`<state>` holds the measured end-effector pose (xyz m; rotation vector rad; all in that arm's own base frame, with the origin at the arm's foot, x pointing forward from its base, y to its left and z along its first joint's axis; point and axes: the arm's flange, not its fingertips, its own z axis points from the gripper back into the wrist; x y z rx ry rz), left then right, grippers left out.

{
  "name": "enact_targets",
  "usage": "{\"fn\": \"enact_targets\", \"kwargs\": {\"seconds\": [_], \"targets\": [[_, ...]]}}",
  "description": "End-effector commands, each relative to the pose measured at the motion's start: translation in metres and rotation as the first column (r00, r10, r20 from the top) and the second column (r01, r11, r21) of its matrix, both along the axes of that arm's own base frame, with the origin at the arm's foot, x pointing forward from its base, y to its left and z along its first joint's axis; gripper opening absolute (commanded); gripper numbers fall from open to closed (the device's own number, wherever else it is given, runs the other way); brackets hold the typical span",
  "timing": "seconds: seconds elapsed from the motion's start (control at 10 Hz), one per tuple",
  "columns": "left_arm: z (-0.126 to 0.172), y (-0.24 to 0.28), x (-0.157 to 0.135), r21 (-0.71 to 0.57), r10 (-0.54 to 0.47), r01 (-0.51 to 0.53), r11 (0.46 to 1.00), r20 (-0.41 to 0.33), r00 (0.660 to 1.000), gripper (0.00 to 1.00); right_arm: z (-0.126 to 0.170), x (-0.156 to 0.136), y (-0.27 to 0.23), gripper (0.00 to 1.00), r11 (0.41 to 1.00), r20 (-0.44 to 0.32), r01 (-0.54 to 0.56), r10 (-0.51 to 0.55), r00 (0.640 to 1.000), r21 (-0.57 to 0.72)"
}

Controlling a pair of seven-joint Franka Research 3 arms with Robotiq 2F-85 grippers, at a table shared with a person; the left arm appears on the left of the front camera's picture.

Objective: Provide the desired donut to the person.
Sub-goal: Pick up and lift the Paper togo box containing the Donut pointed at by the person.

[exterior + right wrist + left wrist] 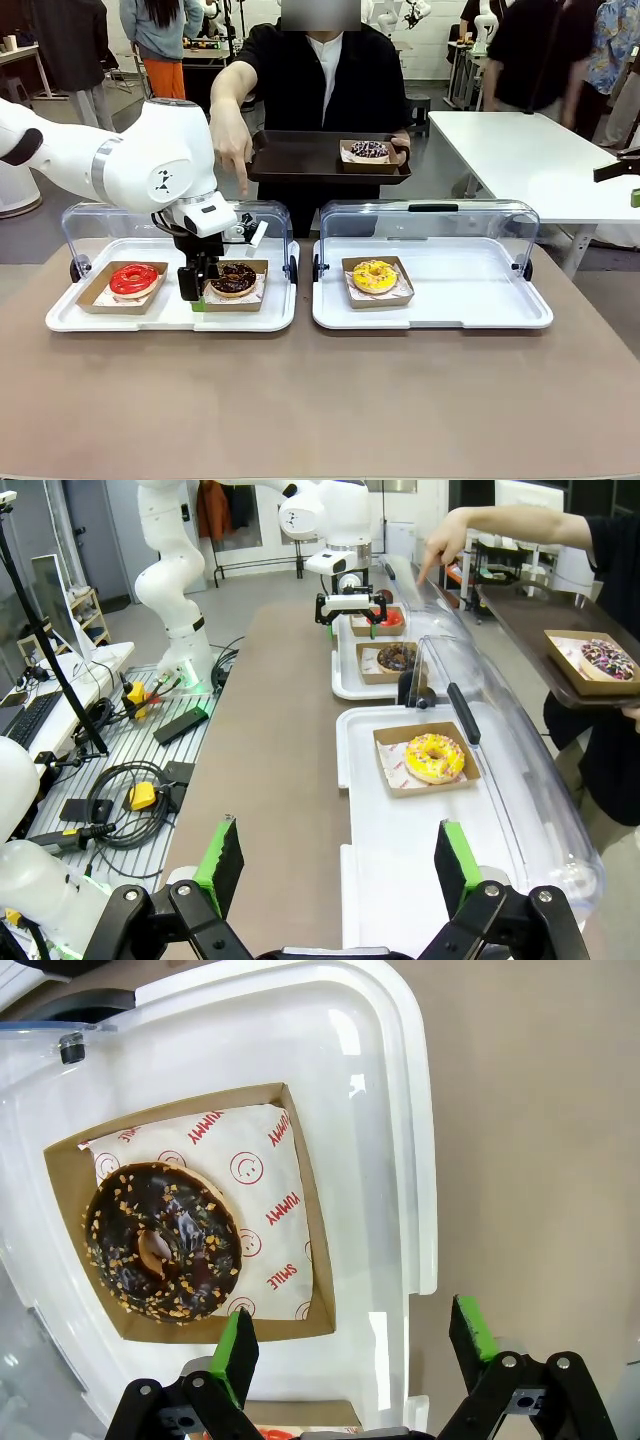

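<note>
The person (pixel 325 75) stands at the far side and points a finger (pixel 238 178) down at the chocolate nut donut (pixel 234 279) in the left case. Their other hand holds a dark tray (pixel 300 160) with a sprinkled chocolate donut (pixel 369 150) in a cardboard boat. My left gripper (pixel 197 292) hangs open just left of the chocolate donut, between it and the red donut (pixel 133 279). In the left wrist view that donut (pixel 160 1240) lies up and left of the open gripper (pixel 355 1345). My right gripper (pixel 338 870) is open, with the yellow donut (pixel 433 757) ahead.
Two white trays (pixel 170 315) (pixel 470 300) with raised clear lids (pixel 430 215) stand side by side. The yellow donut (pixel 375 276) sits alone in the right one. Bare brown table (pixel 320 400) lies in front. Cables and gear (pixel 130 780) cover a metal workbench beside the table.
</note>
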<state>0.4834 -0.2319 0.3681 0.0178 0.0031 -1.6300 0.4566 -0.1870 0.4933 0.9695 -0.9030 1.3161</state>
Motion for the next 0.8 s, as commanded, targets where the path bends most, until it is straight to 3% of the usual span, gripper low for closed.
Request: {"fn": "enact_targets", "kwargs": {"seconds": [0.0, 0.7], "targets": [[0.000, 0.000, 0.000, 0.000, 0.000, 0.000, 1.000, 0.000, 1.000, 1.00, 0.000, 0.001, 0.000, 1.00, 1.000, 0.002, 0.005, -0.005, 1.000, -0.001], [-0.023, 0.003, 0.021, -0.002, 0.042, -0.042, 0.999, 0.021, 0.999, 1.00, 0.000, 0.001, 0.000, 1.00, 1.000, 0.002, 0.005, -0.005, 1.000, -0.001]]}}
